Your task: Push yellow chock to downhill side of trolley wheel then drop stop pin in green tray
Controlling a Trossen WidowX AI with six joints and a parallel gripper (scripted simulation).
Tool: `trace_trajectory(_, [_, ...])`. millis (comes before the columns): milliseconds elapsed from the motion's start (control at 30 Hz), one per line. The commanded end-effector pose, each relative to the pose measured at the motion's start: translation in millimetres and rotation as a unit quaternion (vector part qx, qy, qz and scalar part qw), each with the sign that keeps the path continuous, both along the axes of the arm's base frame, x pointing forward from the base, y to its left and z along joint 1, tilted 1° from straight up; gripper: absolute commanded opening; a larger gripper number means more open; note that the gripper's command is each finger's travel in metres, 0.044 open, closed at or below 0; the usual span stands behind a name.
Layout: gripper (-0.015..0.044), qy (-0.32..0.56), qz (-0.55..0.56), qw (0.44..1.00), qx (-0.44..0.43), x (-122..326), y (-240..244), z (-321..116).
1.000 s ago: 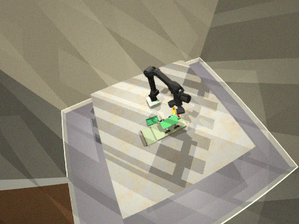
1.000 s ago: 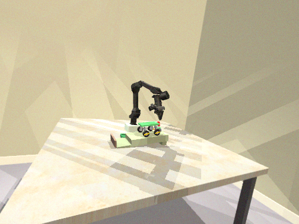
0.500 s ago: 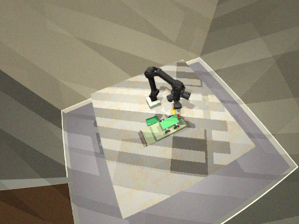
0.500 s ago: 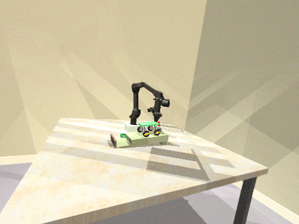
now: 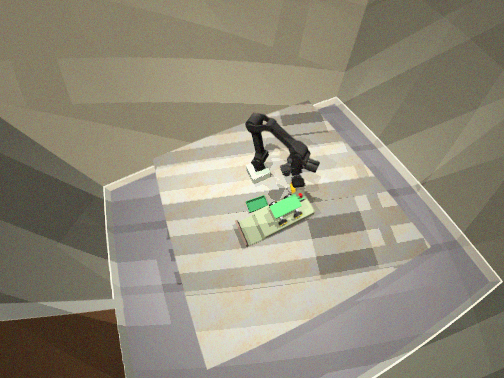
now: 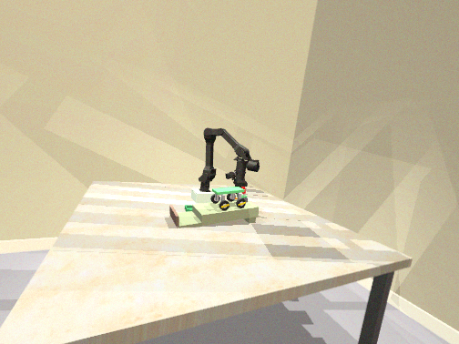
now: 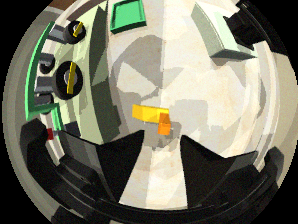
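The trolley [image 5: 285,206] [image 6: 229,190] with its green deck stands on the pale green ramp [image 5: 256,228] [image 6: 228,216] [image 7: 102,75]. The stop pin's red head [image 5: 300,195] [image 6: 244,189] [image 7: 50,134] shows at the trolley's uphill end. The yellow chock [image 5: 293,188] [image 7: 145,113] lies on the table beside the ramp, its orange handle [image 7: 164,123] toward the fingers. My gripper [image 5: 297,185] [image 6: 241,184] [image 7: 162,136] is partly open and points down over the handle, holding nothing. The handle shows near the gap between the fingertips; its exact height below them is unclear. The chock's black base is not clearly visible.
The green tray [image 5: 257,204] [image 6: 188,207] [image 7: 128,28] lies beside the ramp, on the chock's side. A brown end board [image 5: 242,233] [image 6: 174,216] closes the ramp's low end. The arm's white base block [image 5: 258,173] [image 6: 200,196] [image 7: 210,37] stands beyond the tray.
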State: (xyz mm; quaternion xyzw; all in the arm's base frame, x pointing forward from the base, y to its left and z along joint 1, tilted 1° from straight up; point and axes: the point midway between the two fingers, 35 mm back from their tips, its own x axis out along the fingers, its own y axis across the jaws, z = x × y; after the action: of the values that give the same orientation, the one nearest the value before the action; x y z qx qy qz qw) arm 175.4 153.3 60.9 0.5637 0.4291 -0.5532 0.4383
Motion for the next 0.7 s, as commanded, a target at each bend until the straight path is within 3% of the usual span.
trace_trajectory(0, [0.019,0.002,-0.002,1.0,0.002,-1,1,-5])
trace_trajectory(667, [0.019,0.003,-0.002,1.0,0.002,-1,1,-34])
